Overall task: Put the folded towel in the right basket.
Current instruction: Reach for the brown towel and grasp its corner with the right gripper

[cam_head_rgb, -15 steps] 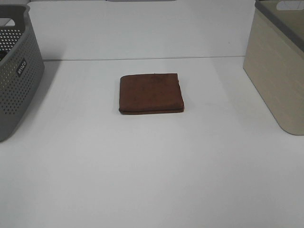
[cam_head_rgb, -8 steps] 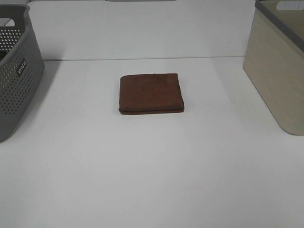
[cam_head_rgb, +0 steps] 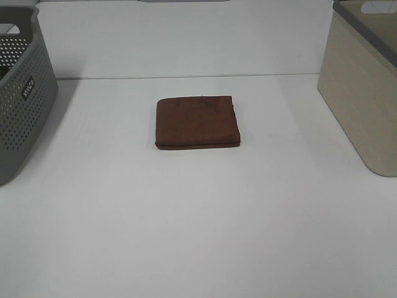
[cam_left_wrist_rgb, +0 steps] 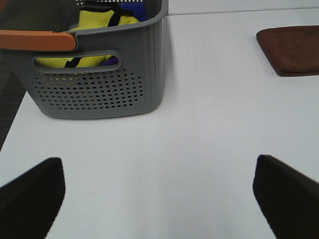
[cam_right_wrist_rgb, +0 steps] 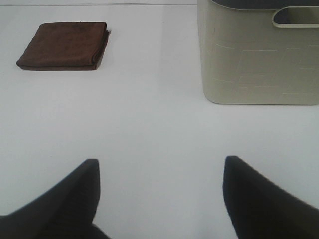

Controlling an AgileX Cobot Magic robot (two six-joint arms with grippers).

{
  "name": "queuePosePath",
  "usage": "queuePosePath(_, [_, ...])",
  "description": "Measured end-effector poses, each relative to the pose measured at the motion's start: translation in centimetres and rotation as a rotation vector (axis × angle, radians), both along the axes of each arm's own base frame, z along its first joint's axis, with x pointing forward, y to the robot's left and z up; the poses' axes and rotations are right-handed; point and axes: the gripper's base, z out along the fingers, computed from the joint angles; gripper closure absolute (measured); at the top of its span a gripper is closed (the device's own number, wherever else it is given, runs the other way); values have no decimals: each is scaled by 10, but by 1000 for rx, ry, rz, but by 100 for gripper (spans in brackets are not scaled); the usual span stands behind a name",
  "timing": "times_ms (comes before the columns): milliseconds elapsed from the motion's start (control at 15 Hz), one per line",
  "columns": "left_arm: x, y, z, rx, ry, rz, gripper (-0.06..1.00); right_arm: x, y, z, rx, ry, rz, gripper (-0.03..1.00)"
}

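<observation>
A brown folded towel (cam_head_rgb: 197, 121) lies flat in the middle of the white table; it also shows in the left wrist view (cam_left_wrist_rgb: 291, 50) and the right wrist view (cam_right_wrist_rgb: 65, 45). The right basket (cam_head_rgb: 366, 87) is beige with a grey rim and stands at the table's right edge; it also shows in the right wrist view (cam_right_wrist_rgb: 259, 55). Neither gripper shows in the exterior view. My left gripper (cam_left_wrist_rgb: 159, 196) is open and empty, far from the towel. My right gripper (cam_right_wrist_rgb: 159, 191) is open and empty, short of both towel and basket.
A grey perforated basket (cam_head_rgb: 22, 93) stands at the left edge; in the left wrist view (cam_left_wrist_rgb: 99, 74) it holds yellow and blue cloth and has an orange handle (cam_left_wrist_rgb: 37, 41). A white back wall runs behind the table.
</observation>
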Motion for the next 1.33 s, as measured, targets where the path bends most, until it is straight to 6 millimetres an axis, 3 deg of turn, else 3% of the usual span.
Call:
queuePosePath(1133, [0, 0, 0, 0, 0, 0, -3, 1, 0, 1, 0, 0, 0, 30])
queuePosePath(1267, [0, 0, 0, 0, 0, 0, -3, 9, 0, 7, 2, 7, -3, 30])
queuePosePath(1333, [0, 0, 0, 0, 0, 0, -3, 28, 0, 25, 8, -37, -12, 30])
